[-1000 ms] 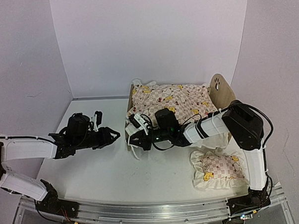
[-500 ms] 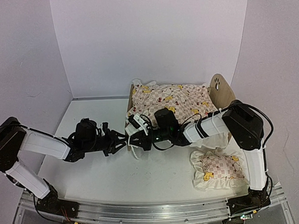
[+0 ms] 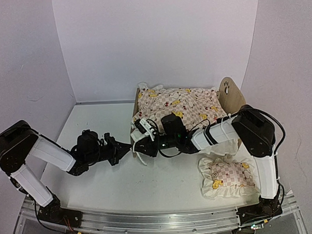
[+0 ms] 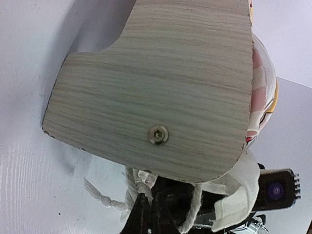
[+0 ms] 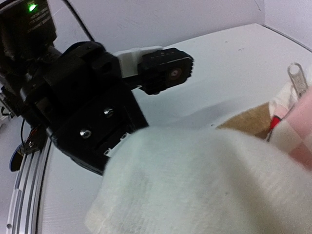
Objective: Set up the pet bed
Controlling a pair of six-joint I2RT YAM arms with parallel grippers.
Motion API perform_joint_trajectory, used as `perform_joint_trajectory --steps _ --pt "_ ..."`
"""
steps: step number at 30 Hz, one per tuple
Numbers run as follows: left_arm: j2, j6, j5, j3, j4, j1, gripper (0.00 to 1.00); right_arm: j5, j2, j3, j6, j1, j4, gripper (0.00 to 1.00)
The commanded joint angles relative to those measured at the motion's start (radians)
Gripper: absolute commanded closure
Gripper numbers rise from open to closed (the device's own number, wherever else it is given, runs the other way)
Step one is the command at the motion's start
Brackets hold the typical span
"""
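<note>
Checked pillow (image 3: 226,176) lay in front of the pet bed (image 3: 230,93). At the bed's footboard (image 4: 156,83) your left gripper (image 3: 127,148) was clamped shut beside a white cord (image 4: 130,187). Your right gripper (image 3: 138,142) faced it under quilt (image 3: 181,103) fabric, its opening impossible to tell. Beyond them the bed stood on the table (image 3: 94,125).

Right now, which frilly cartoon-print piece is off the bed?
The small checked pillow, lying on the white table in front of the bed. The larger quilt is spread over the wooden pet bed.
</note>
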Motion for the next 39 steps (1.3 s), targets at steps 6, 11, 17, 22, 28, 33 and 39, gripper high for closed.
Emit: perform_joint_trajectory --steps 6,11,17,22,28,33,39 --pt "0.016 -0.028 0.03 -0.04 0.17 -0.008 1.0 0.215 -0.222 -0.168 0.299 0.038 -0.066 0.56" --pt "0.037 -0.028 0.042 -0.041 0.194 -0.006 1.0 0.215 -0.213 -0.219 0.369 0.065 -0.011 0.42" --pt "0.04 -0.03 0.032 -0.051 0.219 -0.007 1.0 0.32 -0.118 -0.178 0.367 0.088 0.058 0.37" --pt "0.038 -0.033 0.03 -0.053 0.228 -0.007 1.0 0.393 -0.037 -0.134 0.376 0.103 0.167 0.36" --pt "0.027 -0.03 0.02 -0.061 0.237 -0.006 1.0 0.398 0.046 -0.108 0.426 0.125 0.321 0.5" --pt "0.013 -0.024 0.008 -0.065 0.242 -0.005 1.0 0.375 0.062 -0.134 0.494 0.128 0.403 0.8" --pt "-0.126 0.178 -0.032 0.0 0.205 0.019 1.0 0.433 0.021 -0.236 0.531 0.132 0.41 1.0"
